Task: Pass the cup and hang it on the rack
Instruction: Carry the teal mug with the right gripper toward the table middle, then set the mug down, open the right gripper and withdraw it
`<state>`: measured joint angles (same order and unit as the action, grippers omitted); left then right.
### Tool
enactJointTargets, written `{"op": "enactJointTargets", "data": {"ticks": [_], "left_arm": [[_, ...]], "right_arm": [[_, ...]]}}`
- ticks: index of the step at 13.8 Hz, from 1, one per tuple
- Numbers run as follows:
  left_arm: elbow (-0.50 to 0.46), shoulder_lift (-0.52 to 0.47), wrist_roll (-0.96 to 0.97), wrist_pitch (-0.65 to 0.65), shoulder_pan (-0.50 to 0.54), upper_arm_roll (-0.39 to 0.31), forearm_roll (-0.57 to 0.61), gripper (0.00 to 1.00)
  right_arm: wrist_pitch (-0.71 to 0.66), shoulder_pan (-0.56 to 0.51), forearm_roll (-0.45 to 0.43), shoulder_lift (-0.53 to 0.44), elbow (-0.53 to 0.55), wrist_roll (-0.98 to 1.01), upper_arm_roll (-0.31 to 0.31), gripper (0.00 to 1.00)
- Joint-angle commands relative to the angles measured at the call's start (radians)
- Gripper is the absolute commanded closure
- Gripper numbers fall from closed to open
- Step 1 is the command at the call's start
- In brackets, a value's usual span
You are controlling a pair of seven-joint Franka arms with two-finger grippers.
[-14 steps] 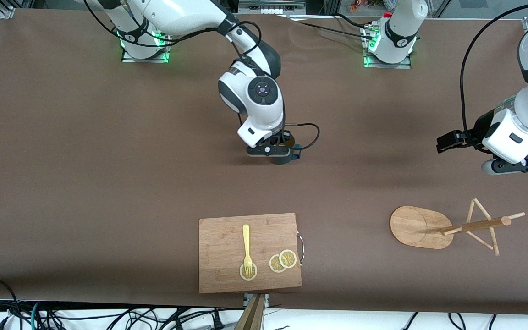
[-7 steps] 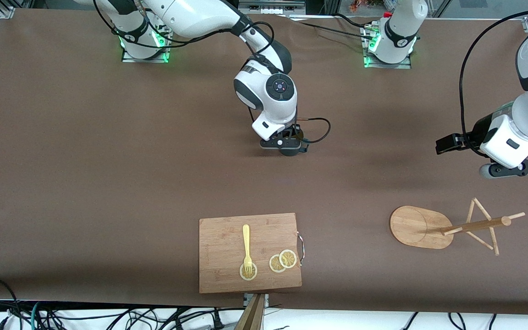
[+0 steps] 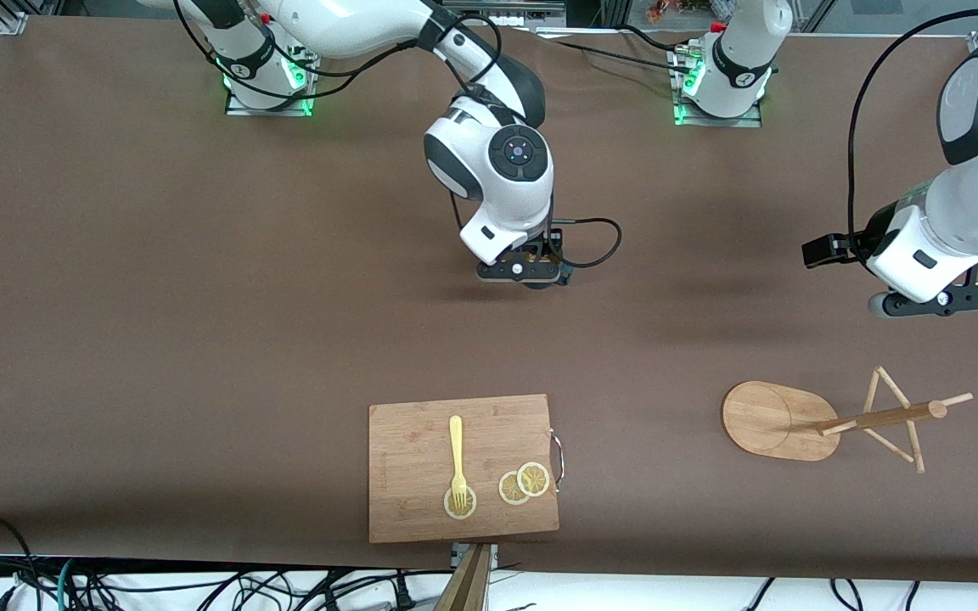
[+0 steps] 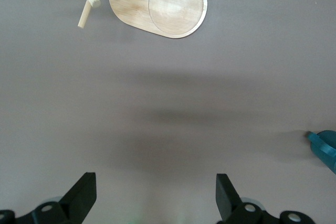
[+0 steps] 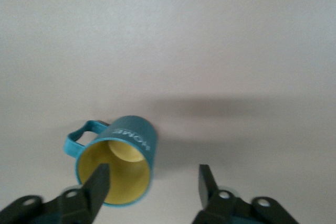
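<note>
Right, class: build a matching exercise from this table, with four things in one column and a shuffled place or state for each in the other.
Things:
1. cup
2. rack
3. fork
4. left gripper

Place or state:
A. nothing hangs on its pegs
B. tines on a lemon slice, on the cutting board
C. below the right gripper, whose jaws are open
D. jaws open, over bare table

Pairs: 1-C, 2-A, 3-B, 4-D

Robotics lab: bolted arm bases (image 3: 718,81), paper-covered table (image 3: 158,280), loose cables (image 3: 200,585).
</note>
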<state>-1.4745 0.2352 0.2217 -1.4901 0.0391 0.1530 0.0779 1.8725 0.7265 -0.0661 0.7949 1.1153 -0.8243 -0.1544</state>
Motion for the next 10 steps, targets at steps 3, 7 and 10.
{"op": "enactJointTargets", "data": {"ticks": [3,7,10], "left_arm": [[-0.032,-0.039,-0.008,0.036,-0.037,-0.009,0.026,0.00],[-0.204,-0.126,-0.103,-0.088,-0.067,-0.066,-0.044,0.00],[-0.409,-0.236,-0.270,-0.247,-0.064,-0.066,-0.174,0.00]], "right_arm": [[-0.168,-0.149,-0.001,-0.100,-0.031,0.302,-0.001,0.00],[-0.288,-0.329,-0.004,-0.195,-0.031,0.473,-0.001,0.00],[-0.389,-0.439,-0.029,-0.253,-0.031,0.527,0.003,0.00]]}}
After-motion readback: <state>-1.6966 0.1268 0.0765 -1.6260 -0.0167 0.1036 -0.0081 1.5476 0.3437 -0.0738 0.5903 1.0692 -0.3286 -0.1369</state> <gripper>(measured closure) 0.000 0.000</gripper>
